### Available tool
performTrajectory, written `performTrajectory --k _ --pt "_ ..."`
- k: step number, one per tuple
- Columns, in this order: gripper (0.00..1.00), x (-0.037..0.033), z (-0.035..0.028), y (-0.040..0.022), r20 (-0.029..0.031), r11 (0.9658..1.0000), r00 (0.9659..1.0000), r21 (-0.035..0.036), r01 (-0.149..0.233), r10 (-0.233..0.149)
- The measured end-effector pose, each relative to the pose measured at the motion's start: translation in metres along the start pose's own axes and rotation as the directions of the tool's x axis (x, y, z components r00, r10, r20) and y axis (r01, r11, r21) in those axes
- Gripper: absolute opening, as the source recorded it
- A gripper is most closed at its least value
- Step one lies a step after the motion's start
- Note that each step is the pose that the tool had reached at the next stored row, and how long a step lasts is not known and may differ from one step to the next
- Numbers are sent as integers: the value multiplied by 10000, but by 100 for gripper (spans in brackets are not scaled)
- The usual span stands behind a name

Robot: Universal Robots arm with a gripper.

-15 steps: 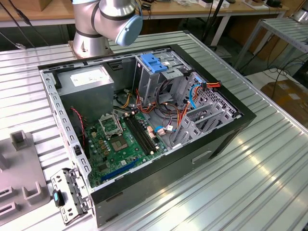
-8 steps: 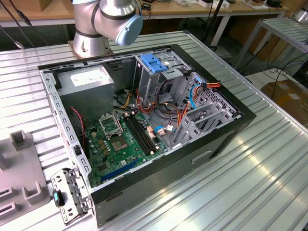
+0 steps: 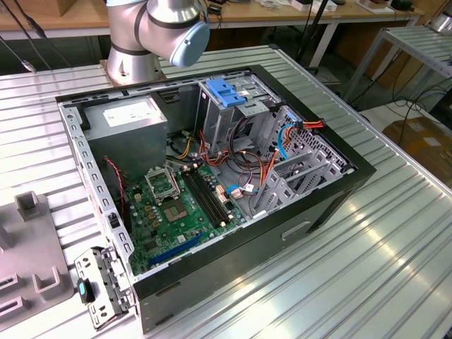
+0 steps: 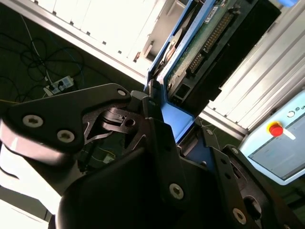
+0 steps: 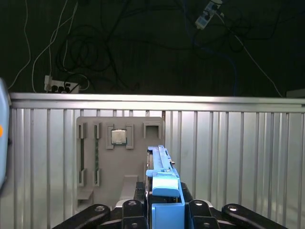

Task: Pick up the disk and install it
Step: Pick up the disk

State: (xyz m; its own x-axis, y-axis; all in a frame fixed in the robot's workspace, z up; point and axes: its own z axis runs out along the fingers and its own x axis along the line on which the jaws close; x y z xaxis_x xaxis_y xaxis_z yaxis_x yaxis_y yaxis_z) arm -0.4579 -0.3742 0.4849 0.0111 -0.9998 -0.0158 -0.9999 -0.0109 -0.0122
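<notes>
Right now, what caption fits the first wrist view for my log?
Gripper clamped on the blue-railed disk, held edge-on above the ribbed table, near the grey fixture tray.

In the exterior view, arm (image 3: 159, 32) cut off at the upper edge, grey fixture plate (image 3: 28, 261) cropped at the left; in the second wrist view, disk (image 4: 209, 52) partly covered by gripper (image 4: 155, 93), far end cut off.

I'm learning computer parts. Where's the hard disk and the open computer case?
Dark-grey hard disk with blue rails (image 4: 205, 45): second wrist view, circuit-board side.
Open black metal computer case (image 3: 240, 265): exterior view, side wall.
</notes>
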Motion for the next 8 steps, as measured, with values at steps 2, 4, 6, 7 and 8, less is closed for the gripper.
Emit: performTrajectory --k 2,4,6,7,8 --pt "37 3 0 -13 0 10000 10000 0 0 0" --pt "37 8 1 -20 1 10000 10000 0 -1 1" --pt "37 13 0 -29 0 10000 10000 0 0 0" --pt "37 17 0 -37 0 10000 10000 -1 0 0" --pt "37 19 -1 -43 0 10000 10000 -1 0 0"
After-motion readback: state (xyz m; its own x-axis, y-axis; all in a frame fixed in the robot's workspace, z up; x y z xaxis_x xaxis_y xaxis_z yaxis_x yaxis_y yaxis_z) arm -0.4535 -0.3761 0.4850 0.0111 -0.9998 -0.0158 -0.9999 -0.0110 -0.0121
